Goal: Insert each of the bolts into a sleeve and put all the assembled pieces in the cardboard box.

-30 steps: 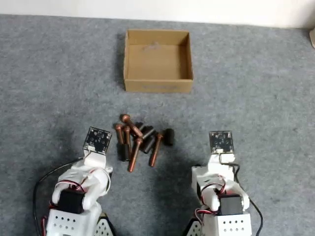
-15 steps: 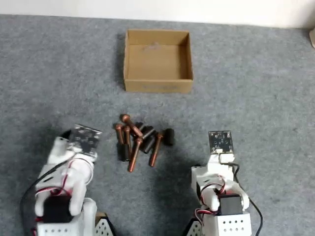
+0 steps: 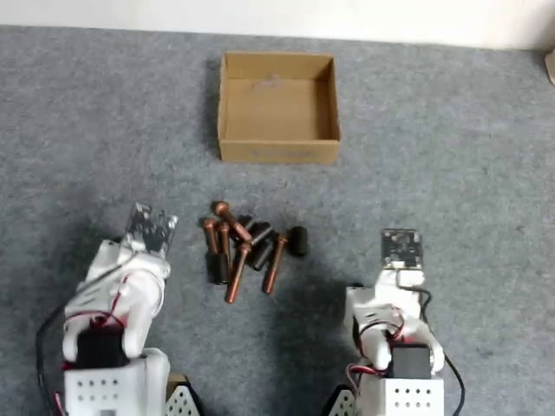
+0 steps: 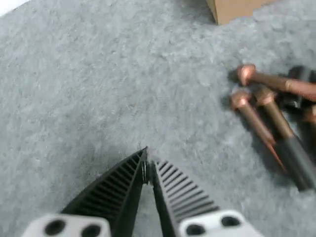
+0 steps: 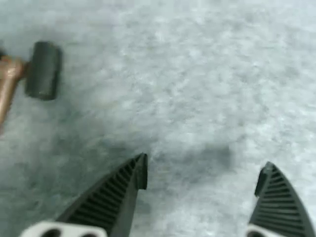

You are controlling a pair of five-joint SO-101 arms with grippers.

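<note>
Several copper bolts (image 3: 236,250) and black sleeves (image 3: 297,240) lie in a loose pile on the grey carpet, short of the open cardboard box (image 3: 277,152), which holds nothing. My left gripper (image 4: 148,164) is shut on nothing, hovering over bare carpet left of the pile; the nearest bolts (image 4: 253,117) and one sleeve (image 4: 300,167) lie apart from it. Well to the right of the pile, my right gripper (image 5: 203,174) stands open over carpet, with a lone black sleeve (image 5: 43,70) and a bolt end (image 5: 7,85) off to its side.
The left arm (image 3: 117,299) and the right arm (image 3: 395,325) stand at the near edge, either side of the pile. Bare carpet lies between the pile and the box. A box corner (image 4: 237,7) shows in the left wrist view.
The left arm has swung away from the pile to the left and stretched forward. The right arm has shifted slightly to the right. Bolts, sleeves and box have not moved.
</note>
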